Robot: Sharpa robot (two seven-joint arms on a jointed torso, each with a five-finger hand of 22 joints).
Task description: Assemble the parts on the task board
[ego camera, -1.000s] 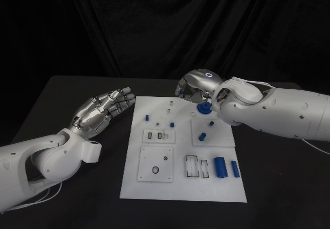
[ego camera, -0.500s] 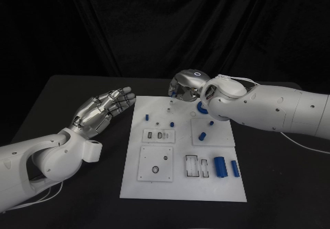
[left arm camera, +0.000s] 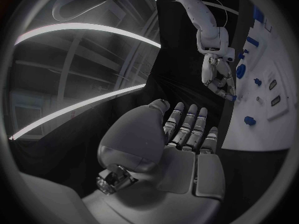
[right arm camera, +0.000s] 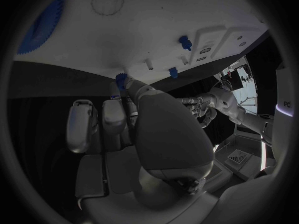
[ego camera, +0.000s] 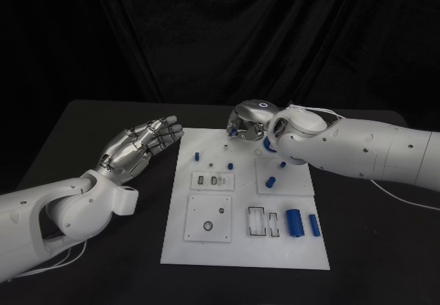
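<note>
At the far edge of the white task board (ego camera: 275,251), the fingertips of the right hand (ego camera: 247,122) pinch a small blue part (right arm camera: 121,78), seen best from the right wrist, where the thumb and a neighbouring finger close on a little toothed blue piece just above the board's far end. From the head view the same hand hangs curled over that far edge, its white arm running in from the right and covering part of the board's far right corner, where a round blue gear (ego camera: 269,145) peeks out beside the wrist. Left of the board, the left hand (ego camera: 137,146) is held thumb side up with its fingers straight, spread and empty, hovering over the black table (ego camera: 101,114) and not touching the board. On the board itself lie more blue parts: a small peg (ego camera: 195,155) at the far left, another peg (ego camera: 230,166) nearer the middle, a short peg (ego camera: 271,182) on the right, and two larger blue cylinders (ego camera: 294,222) side by side at the near right (each lying lengthwise). Pale recessed plates (ego camera: 208,218) occupy the board's left and middle.
</note>
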